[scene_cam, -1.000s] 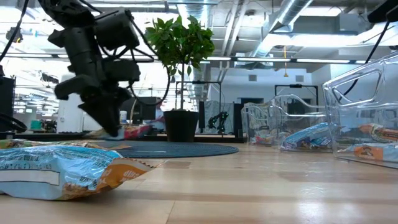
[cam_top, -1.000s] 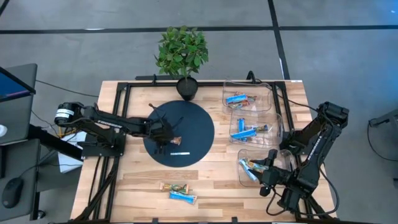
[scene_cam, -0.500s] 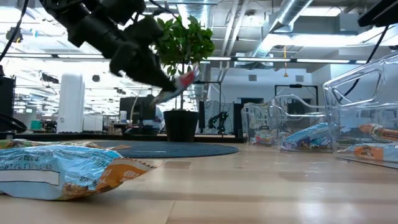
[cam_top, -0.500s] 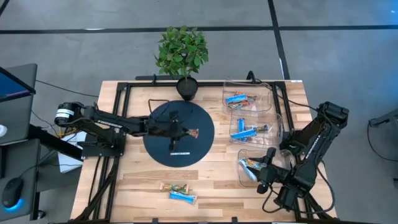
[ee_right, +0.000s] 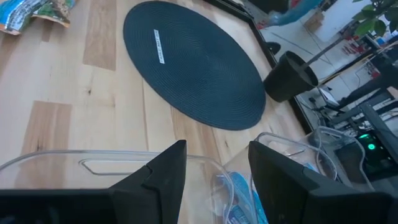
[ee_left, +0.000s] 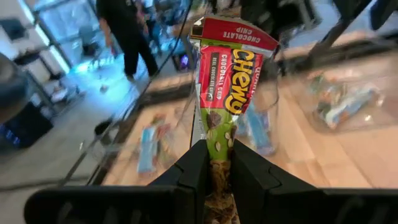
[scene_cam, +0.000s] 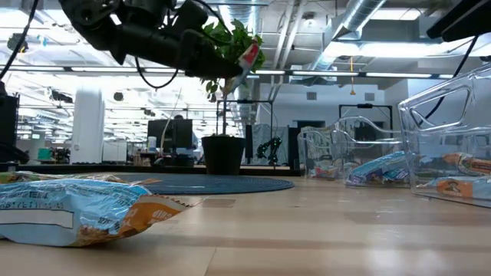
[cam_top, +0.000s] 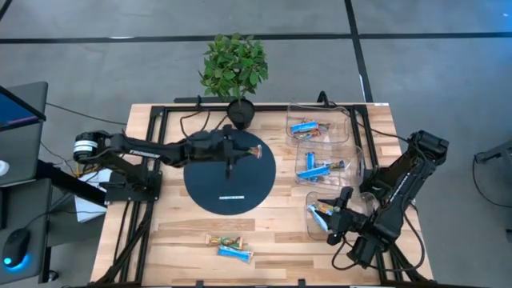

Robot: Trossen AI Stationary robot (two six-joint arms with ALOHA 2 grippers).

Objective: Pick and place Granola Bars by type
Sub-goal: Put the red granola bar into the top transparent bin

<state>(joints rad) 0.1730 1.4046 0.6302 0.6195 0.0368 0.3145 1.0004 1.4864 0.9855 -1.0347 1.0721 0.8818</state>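
High view: left gripper [cam_top: 250, 152] clamps one red Chewy bar [cam_top: 256, 152] over the mat's [cam_top: 210, 186] one o'clock; right gripper [cam_top: 334, 222], fingers apart, empty. Three clear bins [cam_top: 356, 122] at three o'clock hold blue bars [cam_top: 304, 126]; two bars [cam_top: 230, 246] lie at six.

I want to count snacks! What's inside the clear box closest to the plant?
The clear box nearest the plant holds a blue granola bar, with something small and brownish beside it. Anything underneath is hidden.
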